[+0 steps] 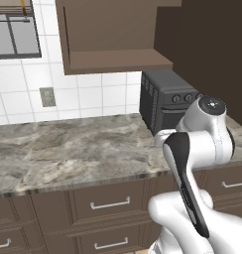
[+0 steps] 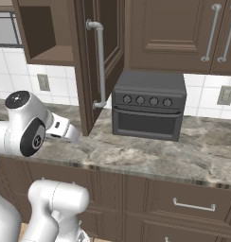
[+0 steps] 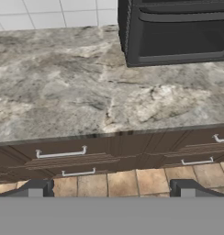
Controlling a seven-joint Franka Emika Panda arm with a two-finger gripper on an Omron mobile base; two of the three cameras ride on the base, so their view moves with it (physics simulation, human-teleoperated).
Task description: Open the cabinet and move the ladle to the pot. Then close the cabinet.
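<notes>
Wide-set and holding nothing, the gripper (image 3: 111, 189) has its 2 fingertips (image 3: 36, 188) far apart at the bottom of the hand view. It looks forward and down over the counter (image 1: 68, 149) and the drawers (image 3: 61, 153) beneath it.

The relation that matters is height. We see the cabinet (image 1: 113, 39) up on the wall, above and beyond the hand, which sits low near the counter's front edge. In the right base view its door (image 2: 86, 71) stands swung out toward us, nearly edge-on, and the bar handle (image 2: 101, 64) runs vertically down its face. The opening (image 2: 46, 33) lies to the left of that door. We judge the first step done: the door is open. From these angles we look down onto the shelf, but we cannot tell where the ladle is, or whether it lies in the cabinet at all. With 1 arm only, the next move takes the hand round to the right, to the door's outer side, to push it shut, keeping wide of the door's edge.

As for the surface, the counter is mottled grey-brown stone. A dark toaster oven (image 2: 148, 106) stands on it just right of the open door. Behind are white wall tiles with an outlet (image 1: 47, 96), and the floor (image 3: 132, 181) is tan tile.
</notes>
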